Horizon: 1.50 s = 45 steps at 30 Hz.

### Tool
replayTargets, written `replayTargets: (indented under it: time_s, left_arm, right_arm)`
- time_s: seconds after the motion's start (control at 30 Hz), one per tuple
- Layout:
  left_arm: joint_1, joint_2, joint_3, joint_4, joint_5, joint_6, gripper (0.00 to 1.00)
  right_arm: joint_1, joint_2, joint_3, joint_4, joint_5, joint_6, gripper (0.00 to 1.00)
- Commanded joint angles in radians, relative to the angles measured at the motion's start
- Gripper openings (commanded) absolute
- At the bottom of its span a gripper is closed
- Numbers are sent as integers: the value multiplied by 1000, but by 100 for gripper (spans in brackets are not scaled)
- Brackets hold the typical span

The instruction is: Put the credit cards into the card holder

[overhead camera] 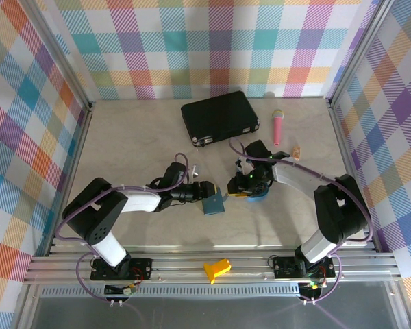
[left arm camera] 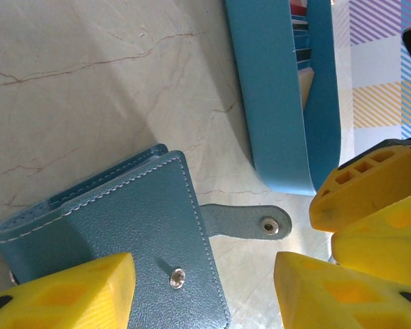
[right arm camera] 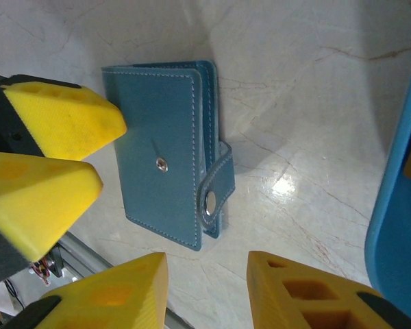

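Card holder [right arm camera: 168, 151] lies shut on desk [left arm camera: 89, 82], clasp unsnapped. Left claw [left arm camera: 202, 274] spread, straddling it, likely to steady. Right claw [right arm camera: 207, 264] spread, empty, beside tray [left arm camera: 274, 103] holding credit cards [left arm camera: 299, 41].

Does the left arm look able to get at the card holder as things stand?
Probably yes. The left gripper is open right at the card holder, which lies on the table with nothing on top of it.

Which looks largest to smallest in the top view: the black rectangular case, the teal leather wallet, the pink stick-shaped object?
1. Black rectangular case
2. Teal leather wallet
3. Pink stick-shaped object: longer than the wallet but far thinner, so close.
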Motion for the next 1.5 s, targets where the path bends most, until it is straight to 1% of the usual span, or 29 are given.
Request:
replayTargets:
  time_s: [0.0, 0.17, 0.33, 0.5, 1.03, 1.23, 1.47]
  left_arm:
    - [-9, 20, 20, 41, 10, -2, 55]
    - [-9, 33, 17, 39, 11, -3, 55]
    - [-9, 28, 10, 37, 3, -5, 54]
    - [-9, 28, 8, 37, 6, -7, 54]
    - [-9, 25, 8, 34, 6, -12, 53]
    - [-9, 22, 7, 34, 2, -12, 53]
    - [-9, 24, 5, 38, 6, -15, 53]
  right_arm:
    - [2, 21, 41, 2, 2, 14, 33]
    - [2, 45, 61, -4, -6, 3, 30]
    - [2, 60, 60, -8, -1, -3, 28]
    - [4, 75, 61, -1, -32, -23, 27]
    - [5, 115, 72, 20, -65, -42, 26]
    - [5, 126, 75, 19, -62, -38, 21]
    - [5, 120, 77, 18, -58, -39, 18]
